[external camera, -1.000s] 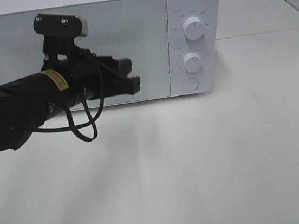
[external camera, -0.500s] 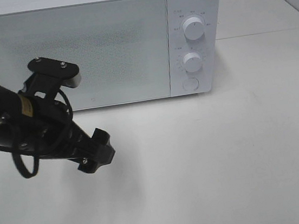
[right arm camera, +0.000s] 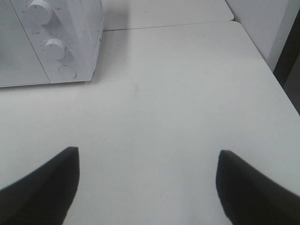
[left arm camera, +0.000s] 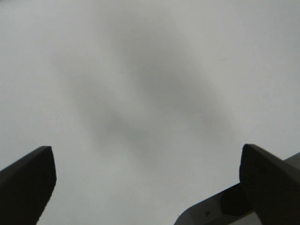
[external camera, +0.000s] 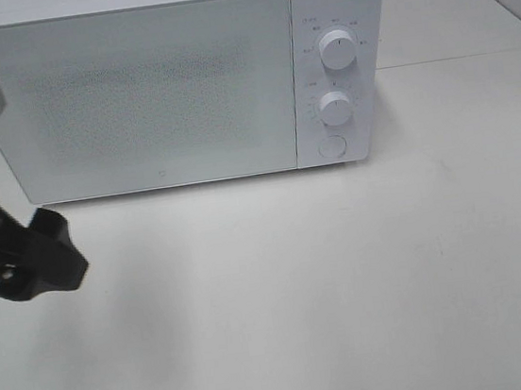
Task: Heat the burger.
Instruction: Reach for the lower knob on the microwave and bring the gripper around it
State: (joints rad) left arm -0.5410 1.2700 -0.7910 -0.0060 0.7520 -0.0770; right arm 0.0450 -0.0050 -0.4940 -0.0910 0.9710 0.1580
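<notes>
Table (external camera: 368,296), white and broad, fills most of every view, and no burger lies on any part of it that shows. On its far side stands the microwave (external camera: 142,5), its speckled door (external camera: 144,95) shut flat and too clouded to see through. The burger is therefore either behind that door or outside all three views, and I cannot tell which. Judged from that, either the loading is done and only the heating is left to set going, or nothing is done at all. The left arm (external camera: 11,254) hangs low at the left edge of the high view, near the microwave's left end. The left tool (left arm camera: 146,161) is open, its fingers wide with only bare, shadowed table between them. The right tool (right arm camera: 147,161) is open and empty as well, and only its own wrist view shows it, since the high view has no right arm in it. That wrist view also shows the table's right edge, while the high view alone takes in the whole door. Smaller, on the panel right of the door, are the upper knob (external camera: 337,49), the lower knob (external camera: 334,108) and, beneath them, the round button (external camera: 332,146), none touched by either tool.
</notes>
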